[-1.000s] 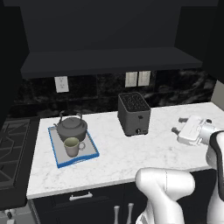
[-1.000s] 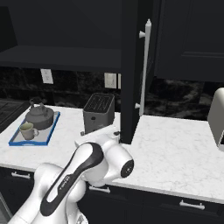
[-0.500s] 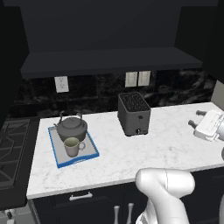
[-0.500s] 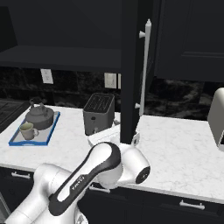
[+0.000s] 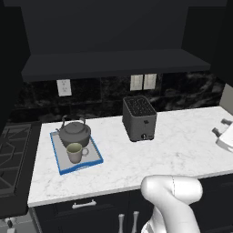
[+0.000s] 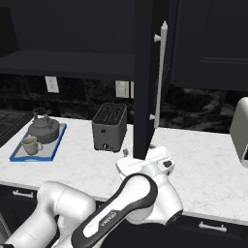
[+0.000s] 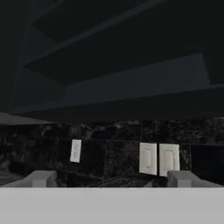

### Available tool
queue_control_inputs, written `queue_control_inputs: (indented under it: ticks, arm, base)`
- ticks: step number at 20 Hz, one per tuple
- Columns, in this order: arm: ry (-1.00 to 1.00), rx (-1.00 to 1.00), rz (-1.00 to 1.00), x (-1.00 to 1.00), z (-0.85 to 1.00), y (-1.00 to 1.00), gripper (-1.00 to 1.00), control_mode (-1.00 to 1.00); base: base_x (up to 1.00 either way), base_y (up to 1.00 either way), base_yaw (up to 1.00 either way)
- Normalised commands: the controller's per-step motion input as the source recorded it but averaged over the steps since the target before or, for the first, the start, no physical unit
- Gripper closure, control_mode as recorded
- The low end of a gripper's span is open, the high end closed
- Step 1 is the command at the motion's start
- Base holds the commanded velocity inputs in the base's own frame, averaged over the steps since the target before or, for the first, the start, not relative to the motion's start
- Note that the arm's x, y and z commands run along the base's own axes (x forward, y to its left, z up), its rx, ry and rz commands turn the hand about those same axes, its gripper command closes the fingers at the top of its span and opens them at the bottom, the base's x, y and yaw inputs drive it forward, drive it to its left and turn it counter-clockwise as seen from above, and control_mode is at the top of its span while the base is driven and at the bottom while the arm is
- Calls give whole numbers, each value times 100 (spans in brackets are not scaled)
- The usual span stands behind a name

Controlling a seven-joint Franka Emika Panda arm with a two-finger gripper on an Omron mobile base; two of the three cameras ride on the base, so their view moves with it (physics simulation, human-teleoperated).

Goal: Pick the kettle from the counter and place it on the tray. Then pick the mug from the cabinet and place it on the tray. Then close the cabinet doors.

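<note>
The dark grey kettle (image 5: 74,132) (image 6: 44,128) and the beige mug (image 5: 75,152) (image 6: 29,144) both stand on the blue-rimmed tray (image 5: 61,166) (image 6: 54,147) at the left of the white counter (image 5: 182,145). The cabinet (image 5: 113,61) above is open, its shelf dark. Its right door (image 6: 144,77) stands out edge-on, with its silver handle (image 6: 162,72) facing right. My gripper (image 7: 111,179) (image 6: 138,156) (image 5: 221,128) hovers over the counter at the foot of that door. It faces the backsplash, open, with nothing between its fingertips (image 7: 40,178).
A boxy dark toaster (image 5: 140,118) (image 6: 110,120) stands mid-counter, between the tray and my hand. A stove (image 5: 11,152) adjoins the counter's left end. A pale appliance (image 6: 240,131) sits at the far right. Wall outlets (image 7: 157,158) lie straight ahead.
My hand has swung further right over the counter, toward the open right door. The kettle, mug and tray have not moved.
</note>
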Motion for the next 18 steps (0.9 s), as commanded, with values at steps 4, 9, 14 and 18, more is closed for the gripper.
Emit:
queue_control_inputs:
  ticks: [4, 9, 14, 18]
  arm:
    - [-15, 10, -6, -6, 2, -65, -100, -100]
    - [-9, 6, -10, -13, 14, -56, -100, -100]
    - [-8, 1, -12, -17, 28, -53, -100, -100]
    - [-2, 0, -11, -9, 30, -33, -100, -100]
  base:
    - [0, 0, 0]
    - [0, 0, 0]
    - [0, 0, 0]
    - [0, 0, 0]
